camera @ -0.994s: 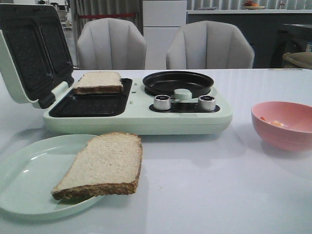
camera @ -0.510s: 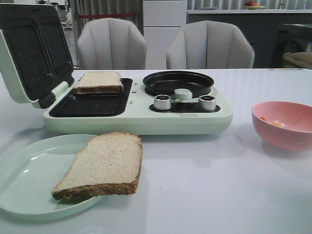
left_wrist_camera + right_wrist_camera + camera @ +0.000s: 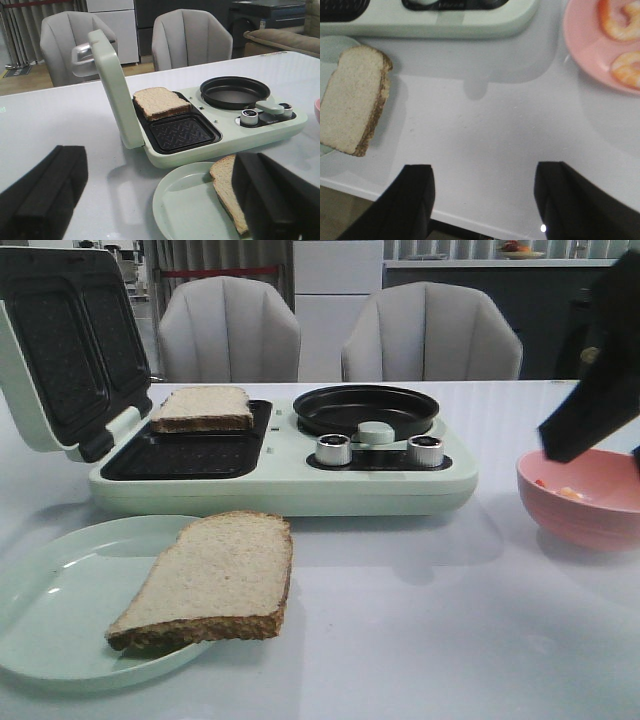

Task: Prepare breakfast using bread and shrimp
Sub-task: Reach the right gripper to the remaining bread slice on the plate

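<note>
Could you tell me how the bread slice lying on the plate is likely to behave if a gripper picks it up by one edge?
The bread slice looks thin and soft, so it would probably sag or fold. Its crumb seems porous, so hard pinching would likely dent or tear it. It overhangs the plate rim, which may offer an easy edge to grip.

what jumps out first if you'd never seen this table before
The pale green breakfast maker sits mid-table, lid open, with one brown-crusted bread slice on its dark grill plate. Nearer, a second slice overhangs a pale green plate. The black right gripper hangs in front of the pink bowl of orange shrimp.
</note>
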`<state>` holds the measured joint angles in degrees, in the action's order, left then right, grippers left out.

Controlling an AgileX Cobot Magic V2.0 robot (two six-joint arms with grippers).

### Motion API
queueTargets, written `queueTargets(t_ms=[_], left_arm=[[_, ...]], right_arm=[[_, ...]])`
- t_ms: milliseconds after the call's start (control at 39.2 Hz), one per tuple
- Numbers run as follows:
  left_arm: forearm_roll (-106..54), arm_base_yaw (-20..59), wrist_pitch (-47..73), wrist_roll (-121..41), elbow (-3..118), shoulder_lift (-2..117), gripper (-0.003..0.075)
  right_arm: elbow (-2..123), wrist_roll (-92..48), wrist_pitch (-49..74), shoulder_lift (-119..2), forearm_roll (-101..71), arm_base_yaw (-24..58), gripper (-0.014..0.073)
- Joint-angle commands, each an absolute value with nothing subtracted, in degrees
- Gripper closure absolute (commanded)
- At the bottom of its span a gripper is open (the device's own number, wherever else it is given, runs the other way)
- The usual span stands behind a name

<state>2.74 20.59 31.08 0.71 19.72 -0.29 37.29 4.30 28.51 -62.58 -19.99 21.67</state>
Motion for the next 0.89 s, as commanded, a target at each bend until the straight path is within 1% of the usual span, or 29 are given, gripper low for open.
queueTargets(t_ms=[0, 102, 255, 561, 637, 739, 867], left_arm=[[2.2, 20.6, 26.3, 1.5, 21.3, -1.0, 0.0085], [2.2, 20.6, 26.3, 1.5, 21.3, -1.0, 0.0085], [2.2, 20.6, 26.3, 1.5, 21.3, -1.0, 0.0085], [2.2, 20.6, 26.3, 1.5, 21.3, -1.0, 0.0085], [2.2, 20.6, 26.3, 1.5, 21.3, -1.0, 0.0085], [2.2, 20.6, 26.3, 1.5, 21.3, -1.0, 0.0085], [2.2, 20.6, 26.3, 1.5, 21.3, -1.0, 0.0084]], right_arm=[[41.9, 0.9, 25.9, -68.8, -25.9, 23.8, 0.0062], [45.0, -5.1, 26.0, -75.4, -34.7, 24.8, 0.0062], [47.7, -18.0, 26.2, -83.0, -51.1, 24.9, 0.0062], [48.6, -59.2, 31.8, -95.3, -95.4, 24.8, 0.0062], [48.6, -64.4, 32.8, -98.2, -103.2, 24.8, 0.0062], [48.6, -68.4, 35.1, -101.5, -109.0, 24.8, 0.0062], [50.1, -68.9, 39.6, -105.6, -109.0, 24.7, 0.0062]])
